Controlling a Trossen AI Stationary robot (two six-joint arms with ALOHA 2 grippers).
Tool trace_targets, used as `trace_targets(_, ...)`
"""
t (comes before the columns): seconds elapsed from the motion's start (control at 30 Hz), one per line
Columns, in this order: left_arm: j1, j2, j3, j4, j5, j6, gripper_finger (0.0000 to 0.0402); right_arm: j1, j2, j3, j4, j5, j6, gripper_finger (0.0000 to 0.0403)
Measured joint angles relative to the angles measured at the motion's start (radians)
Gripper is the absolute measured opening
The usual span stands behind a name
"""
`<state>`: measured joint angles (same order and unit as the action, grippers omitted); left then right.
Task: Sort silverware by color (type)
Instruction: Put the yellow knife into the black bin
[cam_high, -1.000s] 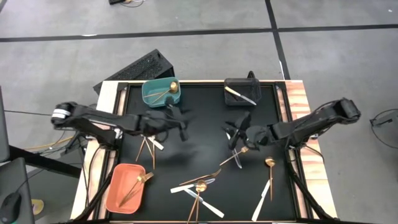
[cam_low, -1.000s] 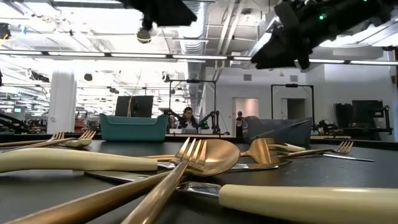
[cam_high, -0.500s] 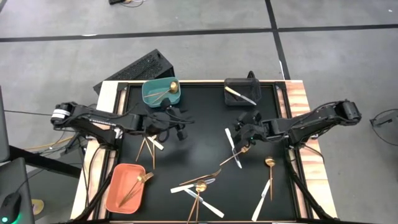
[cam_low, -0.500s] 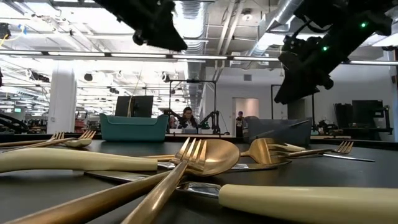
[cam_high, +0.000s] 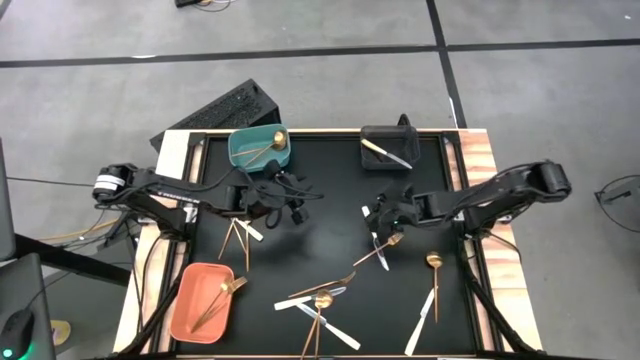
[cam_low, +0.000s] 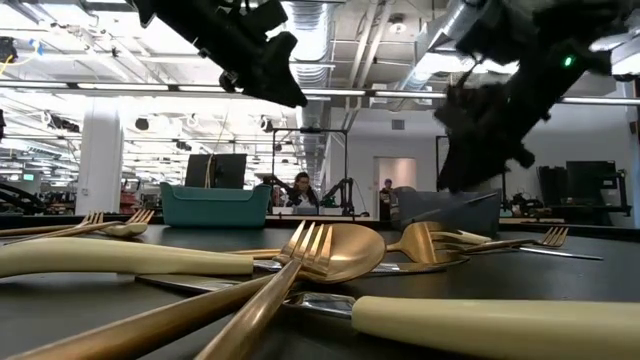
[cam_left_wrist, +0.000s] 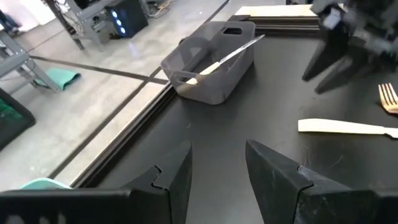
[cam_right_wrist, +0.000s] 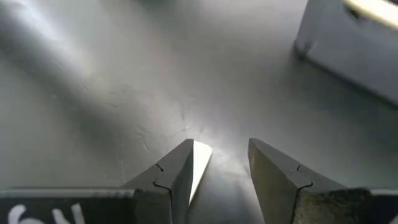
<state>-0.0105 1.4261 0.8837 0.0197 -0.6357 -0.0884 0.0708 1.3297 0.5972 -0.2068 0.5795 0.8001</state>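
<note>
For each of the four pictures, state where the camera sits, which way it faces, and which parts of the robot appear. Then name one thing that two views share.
High view: above the table, looking straight down; both arms show.
Low view: at tabletop height, looking across cutlery into the room; both arms hang overhead.
Left wrist view: on the left arm, looking past the open left pincer; the other arm shows beyond.
Right wrist view: on the right arm, facing down at the mat; open right pincer.
Shared: the black bin, holding a white-handled knife.
</note>
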Motion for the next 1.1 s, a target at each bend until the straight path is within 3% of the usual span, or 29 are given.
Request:
trace_targets(0.33,-0.011,0.0,0.0,-0.014,0.012,-0.008,0.0139,0.048,0.234,0.001,0.195,-0.102,0.069,0.017)
trace_targets(0.63,-0.011,0.0,0.0,-0.013,0.011,-0.016,0.0139,0.051,0.276,0.003,0.19,-0.114,0.073,0.0166)
trace_targets(0.73,-0.011,0.0,0.0,-0.011,0.011,-0.017,0.0139,0.044,0.271,0.002,0.185,-0.121,0.03,0.0142)
trace_targets(0.9,-0.011,0.0,0.0,-0.015,0.016,-0.033,0.0139,0.035,0.27,0.002,0.197,-0.127,0.014,0.0068)
trace_targets(1.1,-0.013,0.0,-0.005,-0.04,0.056,-0.056,0.0139,0.053,0.275,-0.002,0.27,-0.111,-0.013,0.0067)
